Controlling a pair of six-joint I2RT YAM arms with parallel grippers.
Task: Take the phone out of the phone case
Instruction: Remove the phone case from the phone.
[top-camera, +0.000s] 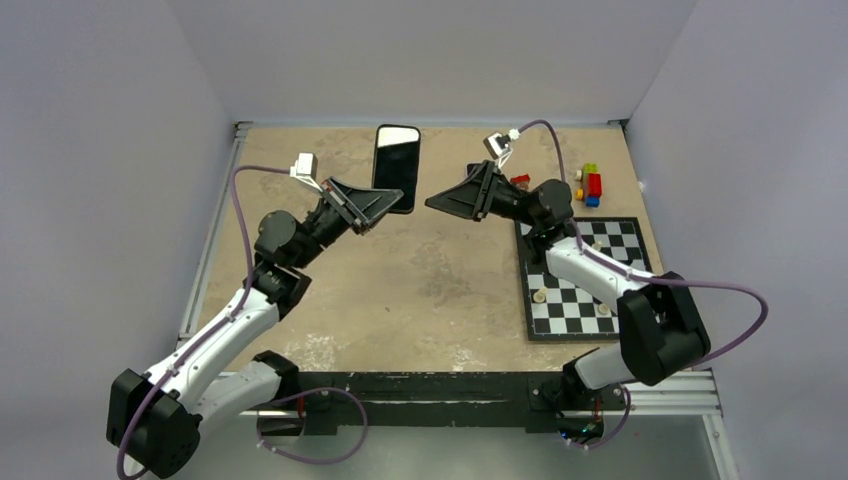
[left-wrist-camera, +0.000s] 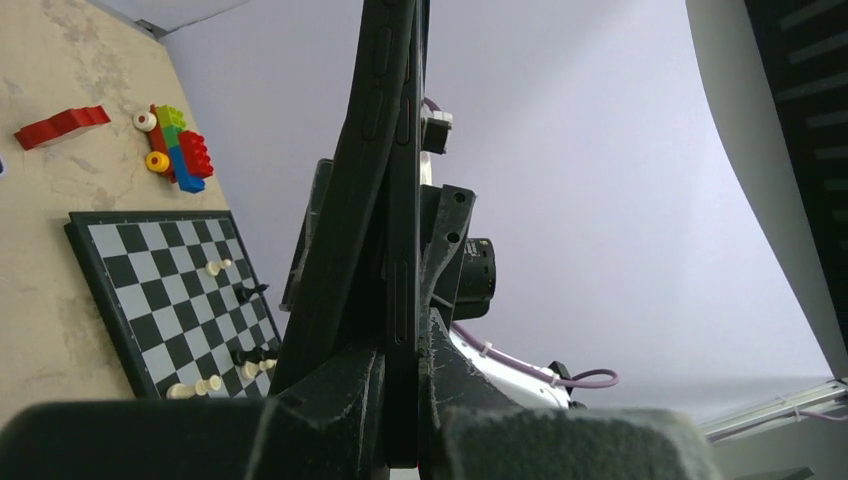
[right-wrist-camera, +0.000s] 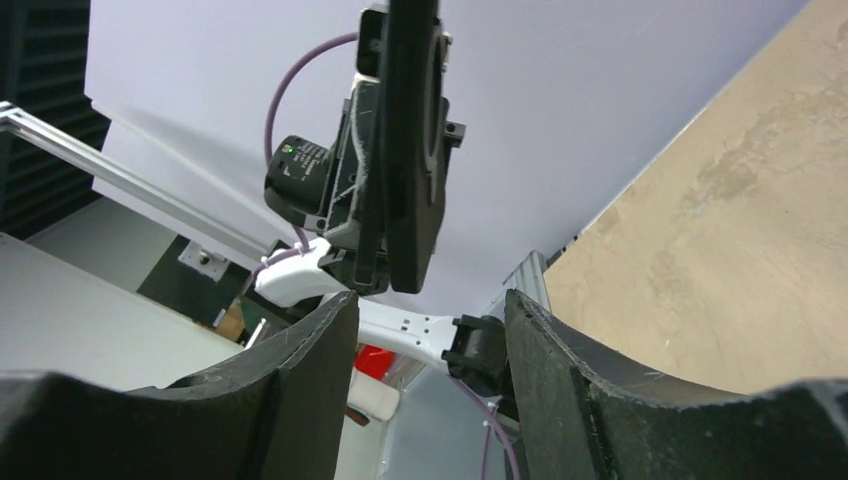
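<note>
Left jaws pinching phone (top-camera: 396, 168) bottom edge, right jaws spread, apart from it, chessboard (top-camera: 585, 280) farther right.

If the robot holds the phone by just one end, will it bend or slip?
Probably stiff: the phone stands straight out from the left pincer without sagging. It might slip, since its face looks glossy and only one end is pinched. If dropped, its glass could crack.

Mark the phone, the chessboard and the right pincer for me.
phone (top-camera: 397, 160), top view, middle of its screen.
chessboard (top-camera: 573, 300), top view, a bare square near its middle.
right pincer (right-wrist-camera: 430, 305), right wrist view, the gap midway between its fingertips.
</note>
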